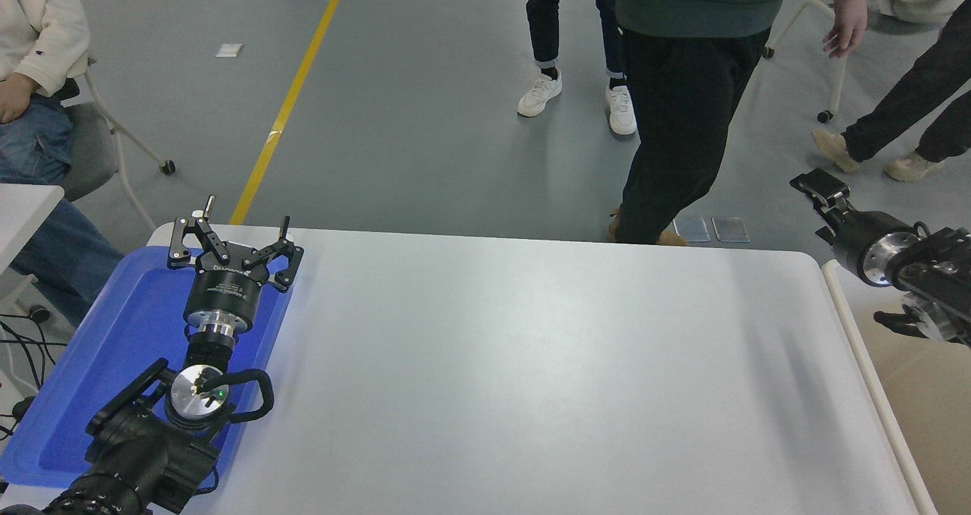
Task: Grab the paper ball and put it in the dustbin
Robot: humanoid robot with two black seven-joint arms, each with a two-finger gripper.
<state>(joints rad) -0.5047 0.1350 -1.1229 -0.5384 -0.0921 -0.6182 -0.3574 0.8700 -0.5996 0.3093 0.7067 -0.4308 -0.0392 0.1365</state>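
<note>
The paper ball does not show anywhere in the head view. The dustbin [856, 348] stands at the table's right end, with a pale cream rim and a beige inside; only its left part is in the picture. My right gripper [818, 189] comes in from the right edge and is raised above the bin's far left corner, pointing up and left. It is seen edge-on. My left gripper [244, 227] is parked at the lower left over the blue tray [114, 348], open and empty.
The white table [531, 378] lies between the tray and the bin. People stand on the floor beyond the far edge, one close to the far right corner [683, 120]. A person sits on a chair at the far left [38, 83].
</note>
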